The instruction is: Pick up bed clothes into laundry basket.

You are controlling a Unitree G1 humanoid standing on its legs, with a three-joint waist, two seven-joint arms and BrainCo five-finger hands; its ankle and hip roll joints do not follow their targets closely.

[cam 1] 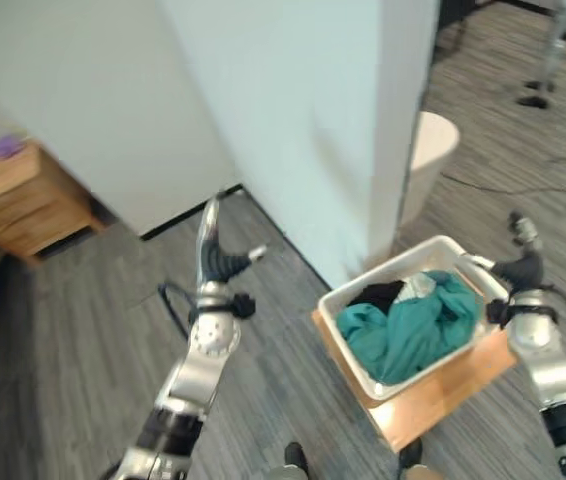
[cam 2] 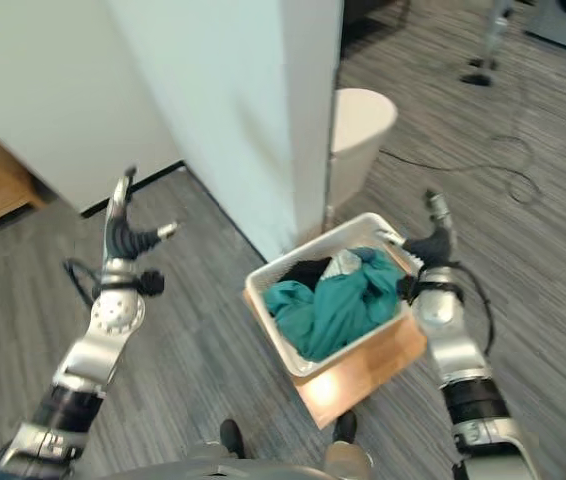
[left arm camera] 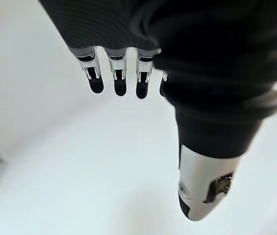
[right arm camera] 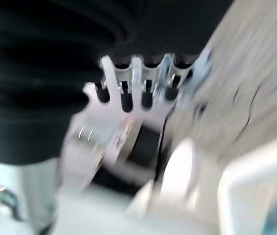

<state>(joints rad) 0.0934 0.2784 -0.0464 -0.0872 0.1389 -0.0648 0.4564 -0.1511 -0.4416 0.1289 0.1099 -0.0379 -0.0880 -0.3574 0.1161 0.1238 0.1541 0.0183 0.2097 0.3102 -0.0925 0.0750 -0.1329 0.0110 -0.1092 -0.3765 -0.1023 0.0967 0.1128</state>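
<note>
A white laundry basket (cam 1: 347, 352) sits on a low wooden stand (cam 1: 445, 394) by the corner of a white wall. A teal cloth (cam 1: 415, 324) is heaped inside it, with a black garment (cam 1: 377, 295) and a pale piece behind. My right hand (cam 1: 523, 266) is raised just beside the basket's right rim, open, fingers (right arm camera: 143, 83) straight and holding nothing. Well left of the basket, my left hand (cam 1: 217, 262) is raised over the grey floor, open and empty, its fingers (left arm camera: 119, 78) pointing at the wall.
The white wall corner (cam 1: 303, 130) stands right behind the basket. A white round bin (cam 1: 429, 150) is behind the corner. A wooden nightstand (cam 1: 13, 200) is at the far left. Cables (cam 1: 553, 175) lie on the floor at right.
</note>
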